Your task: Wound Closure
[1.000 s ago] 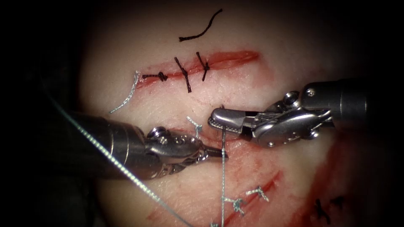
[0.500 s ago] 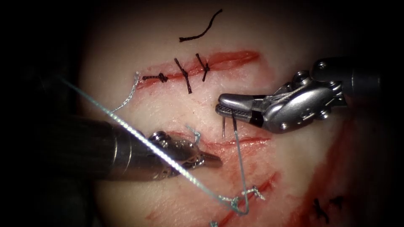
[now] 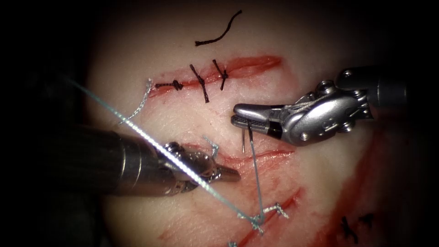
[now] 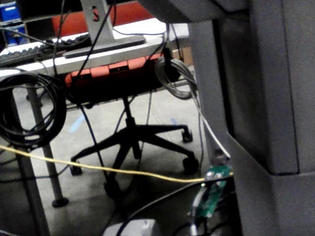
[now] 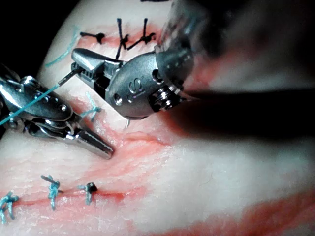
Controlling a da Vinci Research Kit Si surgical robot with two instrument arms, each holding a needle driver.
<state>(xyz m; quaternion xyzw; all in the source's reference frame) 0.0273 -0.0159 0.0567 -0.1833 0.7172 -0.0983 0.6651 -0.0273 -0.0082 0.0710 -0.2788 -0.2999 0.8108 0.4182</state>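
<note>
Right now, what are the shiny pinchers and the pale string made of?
The right tool's jaws and the left tool look like polished metal: bright glints. The thread looks like twisted or braided pale blue-green fibre; material unclear. The right jaws grip the needle, also metallic.

The right tool (image 3: 242,116) has its jaws closed on the needle (image 3: 243,141), above the cut (image 3: 256,156). The left tool (image 3: 226,173) sits left of the cut, jaws closed, holding nothing.

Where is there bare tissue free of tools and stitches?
Free: the pale strip between the loose black thread piece and the dark stitches. Crowded: around the middle cut, with both tools, needle and thread.
</note>
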